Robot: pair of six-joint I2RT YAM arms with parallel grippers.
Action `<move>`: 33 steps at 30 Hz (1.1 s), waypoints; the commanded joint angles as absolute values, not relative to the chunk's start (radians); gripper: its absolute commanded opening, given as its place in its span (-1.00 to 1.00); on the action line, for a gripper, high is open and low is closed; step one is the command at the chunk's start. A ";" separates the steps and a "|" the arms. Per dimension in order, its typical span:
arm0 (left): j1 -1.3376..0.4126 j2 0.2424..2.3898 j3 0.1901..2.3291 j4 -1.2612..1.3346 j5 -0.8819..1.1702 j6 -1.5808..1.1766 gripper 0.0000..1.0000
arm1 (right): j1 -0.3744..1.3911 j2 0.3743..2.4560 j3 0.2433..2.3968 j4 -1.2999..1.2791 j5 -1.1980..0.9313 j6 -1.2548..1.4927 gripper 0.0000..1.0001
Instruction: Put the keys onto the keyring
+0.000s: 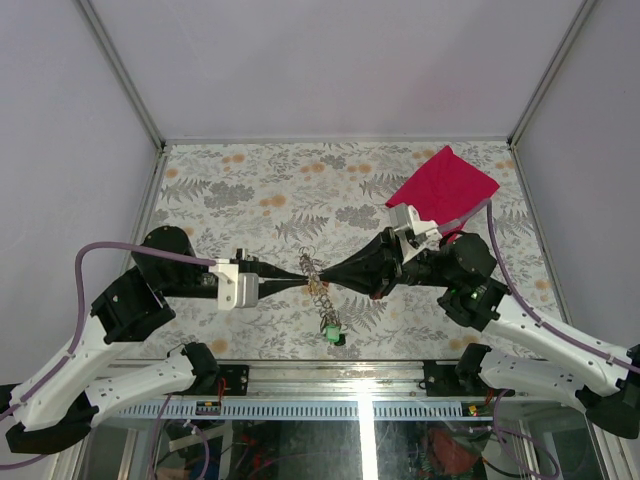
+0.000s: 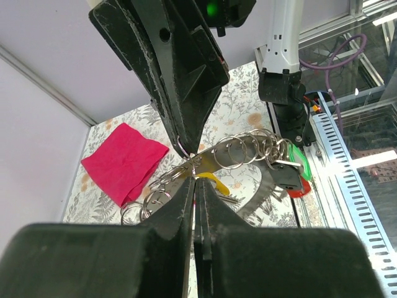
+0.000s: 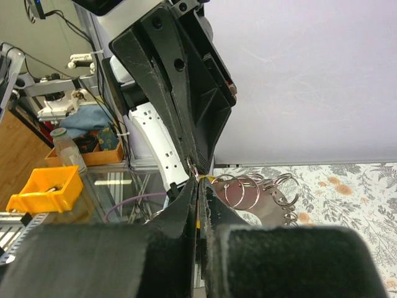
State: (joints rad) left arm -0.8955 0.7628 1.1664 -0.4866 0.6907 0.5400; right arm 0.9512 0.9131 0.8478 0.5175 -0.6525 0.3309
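grip: left gripper and right gripper both clamped on keyring chain | risk: thin ring looked likely to slip, dropping yellow key

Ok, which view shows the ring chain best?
Left wrist: the ring chain hangs spread out close up, with individual loops, the yellow key and the green tag distinct. Top external shows only a small thin strand; right wrist catches just a few loops.

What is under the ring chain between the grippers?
Floral tabletop; in the left wrist view a yellow key and red key show beneath the ring chain. The left gripper and right gripper cover the pinched ring.
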 commanded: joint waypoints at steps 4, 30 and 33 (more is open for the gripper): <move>-0.890 0.755 1.167 -0.429 0.664 0.528 -1.00 | 0.956 0.874 0.781 0.840 -0.500 0.450 -1.00; -0.890 0.787 1.176 -0.426 0.641 0.501 -0.77 | 0.956 0.900 0.708 1.162 -0.331 0.583 -1.00; -0.890 0.788 1.183 -0.426 0.643 0.490 -0.61 | 0.956 0.890 0.709 1.154 -0.334 0.576 -1.00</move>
State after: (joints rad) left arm -0.8948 0.7925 1.1664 -0.4236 0.6239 0.5190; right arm 0.9565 0.9188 0.6689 1.0119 -0.3809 0.5770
